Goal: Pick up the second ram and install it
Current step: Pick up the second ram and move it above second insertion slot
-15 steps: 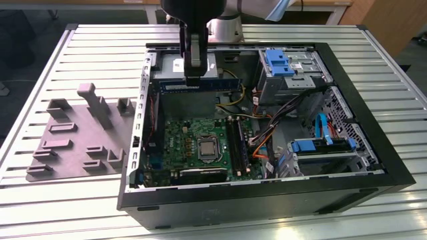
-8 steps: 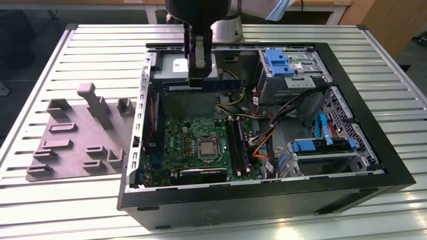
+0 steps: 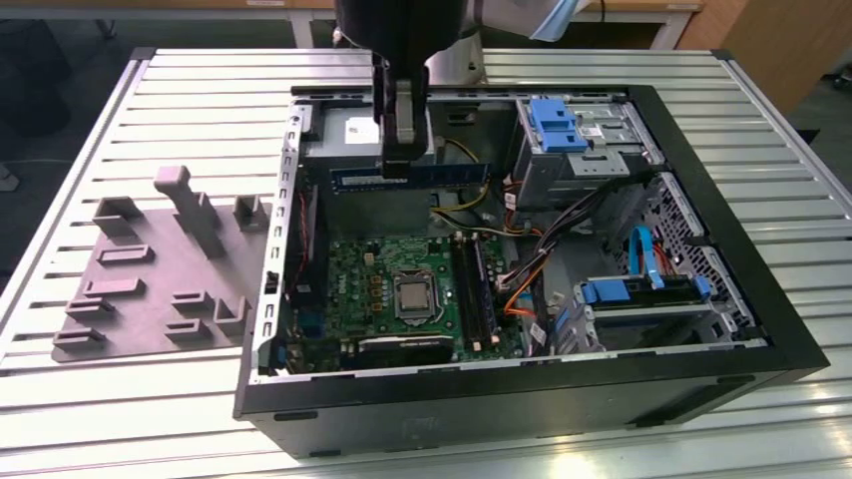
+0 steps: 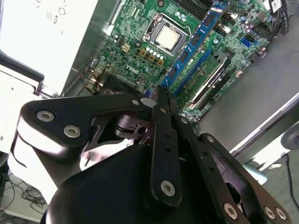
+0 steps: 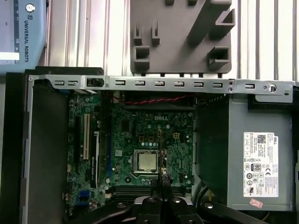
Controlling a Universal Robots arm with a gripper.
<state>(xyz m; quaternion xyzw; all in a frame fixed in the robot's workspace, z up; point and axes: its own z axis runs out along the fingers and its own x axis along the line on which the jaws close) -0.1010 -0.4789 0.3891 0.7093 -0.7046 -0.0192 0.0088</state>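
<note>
Gripper (image 3: pixel 403 162) clamping the second ram (image 3: pixel 456 174) over the open case (image 3: pixel 533 399)
Its fingers (image 3: pixel 403 115) are hiding the board's middle — flat, thin, blue-green, black chips showing along it

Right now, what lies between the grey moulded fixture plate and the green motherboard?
The computer case's slotted metal side rail, then a red cable just inside it, in the first wrist view.

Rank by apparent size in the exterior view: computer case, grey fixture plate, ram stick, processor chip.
1. computer case
2. grey fixture plate
3. ram stick and processor chip: unranked, since the stick is longer but thinner.
</note>
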